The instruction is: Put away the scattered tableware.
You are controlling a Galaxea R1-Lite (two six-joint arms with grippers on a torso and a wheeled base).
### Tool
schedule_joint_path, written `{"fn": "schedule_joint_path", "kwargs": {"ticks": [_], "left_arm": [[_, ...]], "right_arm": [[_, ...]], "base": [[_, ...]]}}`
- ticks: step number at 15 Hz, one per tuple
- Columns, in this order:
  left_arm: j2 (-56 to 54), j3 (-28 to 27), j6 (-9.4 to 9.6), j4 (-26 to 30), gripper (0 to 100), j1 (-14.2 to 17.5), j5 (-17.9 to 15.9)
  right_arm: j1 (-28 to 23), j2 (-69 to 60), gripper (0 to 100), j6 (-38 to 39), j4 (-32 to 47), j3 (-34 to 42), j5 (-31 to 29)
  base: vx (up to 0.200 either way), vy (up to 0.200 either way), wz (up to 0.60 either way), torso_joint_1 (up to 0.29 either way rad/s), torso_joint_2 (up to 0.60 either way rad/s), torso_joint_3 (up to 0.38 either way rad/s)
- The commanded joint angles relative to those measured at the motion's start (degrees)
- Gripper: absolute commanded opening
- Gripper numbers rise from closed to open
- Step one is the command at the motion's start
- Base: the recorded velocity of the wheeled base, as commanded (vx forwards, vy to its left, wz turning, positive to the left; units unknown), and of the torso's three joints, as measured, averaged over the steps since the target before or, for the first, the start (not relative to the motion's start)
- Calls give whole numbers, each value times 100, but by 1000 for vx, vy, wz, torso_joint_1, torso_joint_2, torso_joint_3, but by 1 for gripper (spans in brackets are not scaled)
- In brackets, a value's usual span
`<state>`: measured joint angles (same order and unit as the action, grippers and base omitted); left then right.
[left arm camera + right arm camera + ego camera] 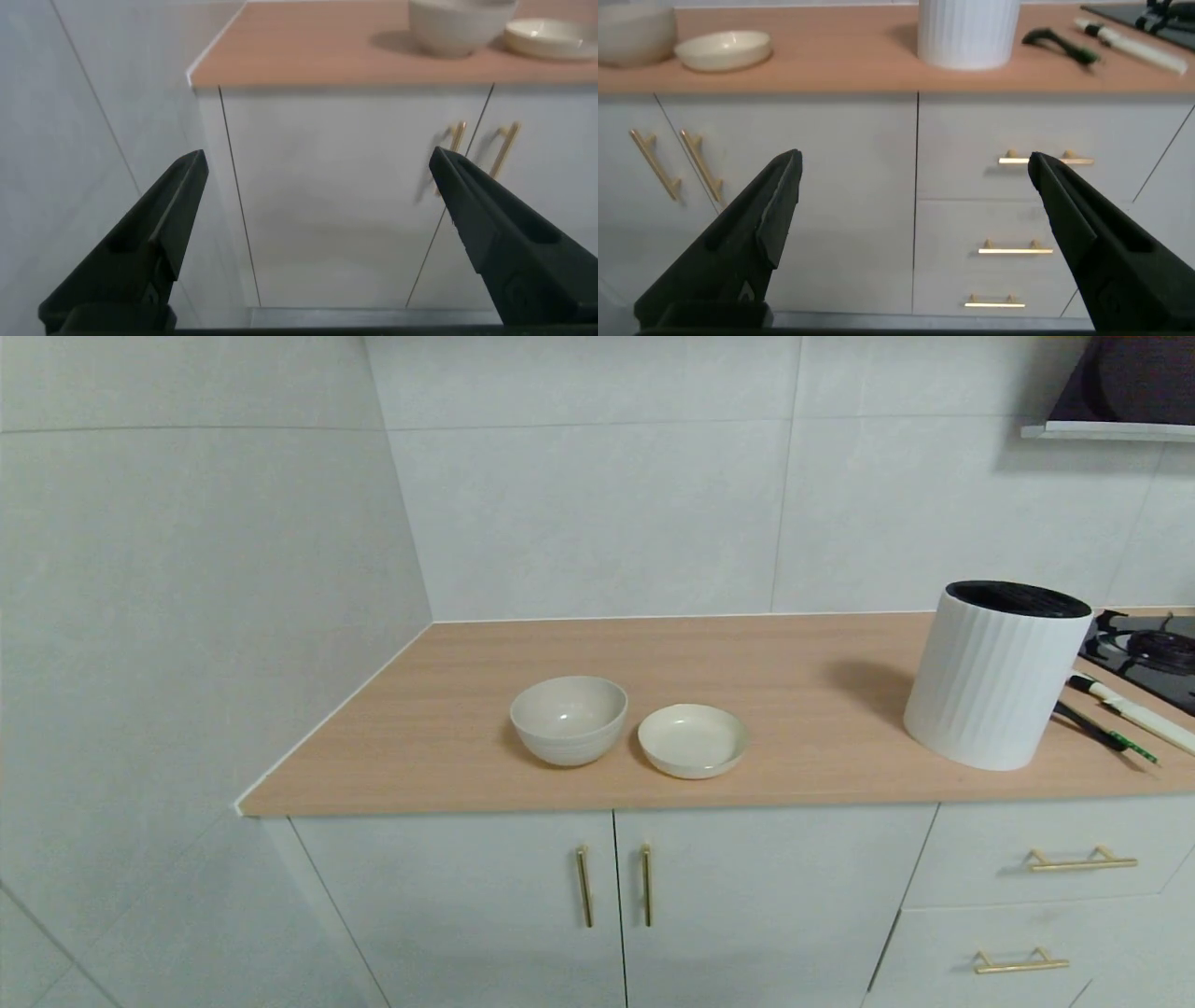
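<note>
A cream bowl (569, 718) stands on the wooden countertop (747, 658), with a shallow cream dish (692, 739) just to its right. A white ribbed holder with a black top (995, 675) stands farther right. Beside it lie a white-handled utensil (1132, 710) and a black-and-green one (1104, 733). My left gripper (318, 173) hangs open below counter height, facing the cabinet front under the bowl (458, 23) and dish (551, 37). My right gripper (915, 173) is open too, low before the drawers, beneath the holder (967, 33), dish (724, 49) and utensils (1132, 44).
Tiled walls close the counter at the left and back. A gas hob (1148, 649) sits at the far right under a range hood (1116, 387). Below are cabinet doors with gold handles (583, 885) and drawers (1081, 861).
</note>
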<state>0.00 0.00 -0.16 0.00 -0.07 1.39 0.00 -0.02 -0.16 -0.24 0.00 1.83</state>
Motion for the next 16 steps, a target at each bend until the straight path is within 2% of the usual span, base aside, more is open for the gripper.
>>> {"fn": "schedule_joint_path", "kwargs": {"ticks": [1, 16], "left_arm": [[0, 0, -2, 0, 100, -1, 2], [0, 0, -2, 0, 100, -1, 2]], "right_arm": [[0, 2, 100, -2, -2, 0, 2], [0, 2, 100, -2, -2, 0, 2]], "base": [[0, 0, 0, -212, 510, 295], [0, 0, 0, -179, 478, 297]]}}
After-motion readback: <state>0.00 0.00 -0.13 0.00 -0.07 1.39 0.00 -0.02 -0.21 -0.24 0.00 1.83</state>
